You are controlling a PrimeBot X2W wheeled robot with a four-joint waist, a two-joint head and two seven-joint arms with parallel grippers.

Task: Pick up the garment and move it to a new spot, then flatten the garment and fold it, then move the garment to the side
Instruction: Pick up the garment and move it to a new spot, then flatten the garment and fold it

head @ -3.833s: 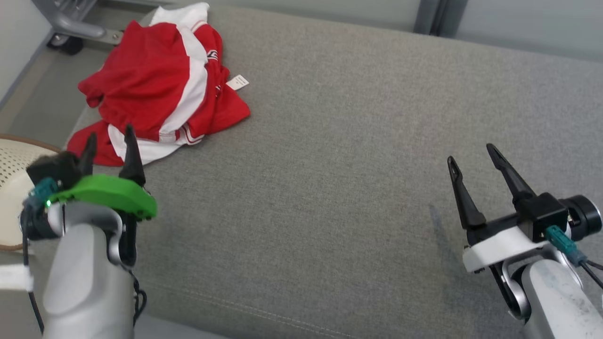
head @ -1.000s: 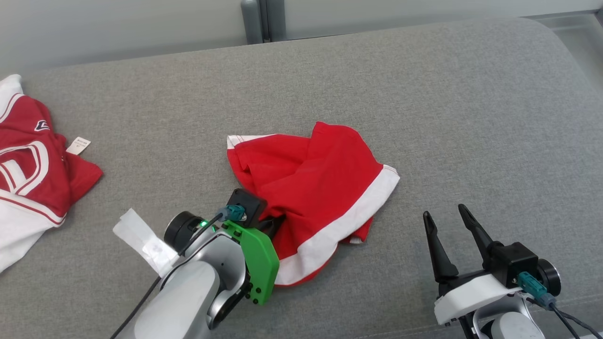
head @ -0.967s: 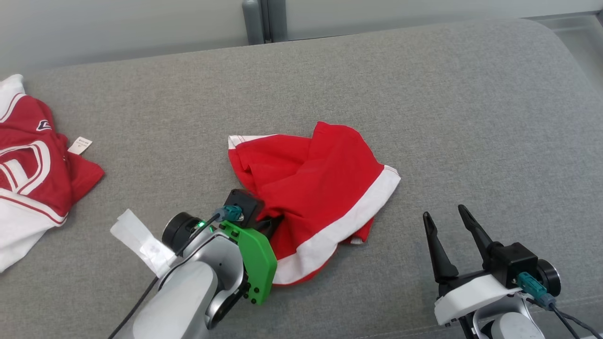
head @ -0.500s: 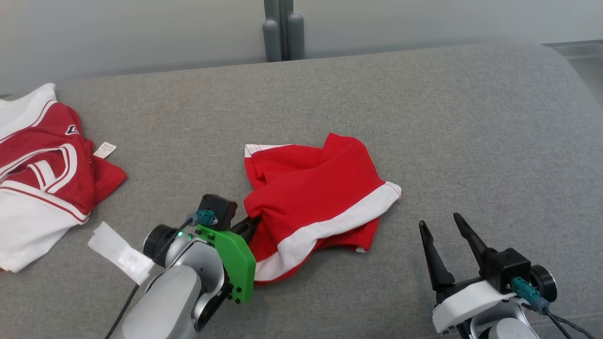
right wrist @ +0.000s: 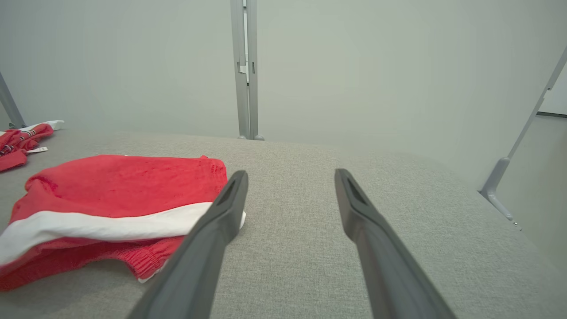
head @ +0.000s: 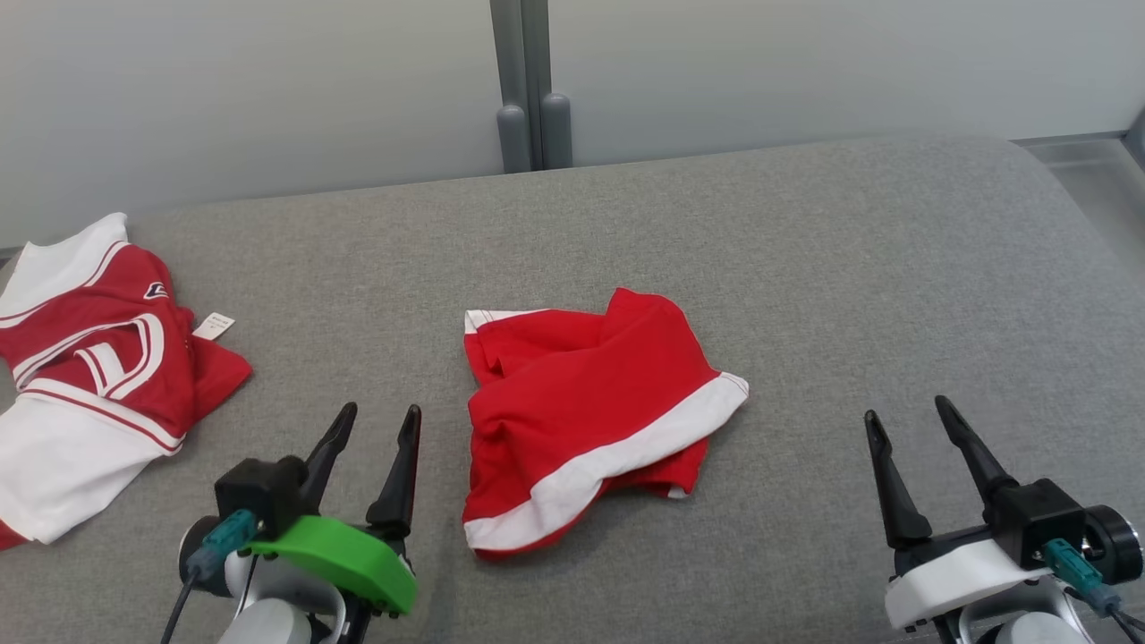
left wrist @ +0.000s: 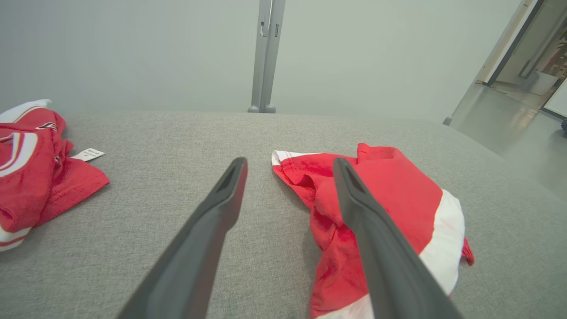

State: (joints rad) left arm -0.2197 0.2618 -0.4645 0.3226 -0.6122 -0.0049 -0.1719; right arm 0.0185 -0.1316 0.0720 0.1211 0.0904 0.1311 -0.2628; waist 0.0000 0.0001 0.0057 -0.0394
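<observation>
The red and white garment (head: 590,420) lay crumpled in the middle of the grey couch (head: 850,268). The left gripper (head: 381,409) was just beside it on the left, not touching it, with its two fingers spread apart and nothing in them. The right gripper (head: 905,408) was well off on the other side, its fingers apart too and empty. Another red and white shirt (head: 98,358) lay at the couch's left end.
</observation>
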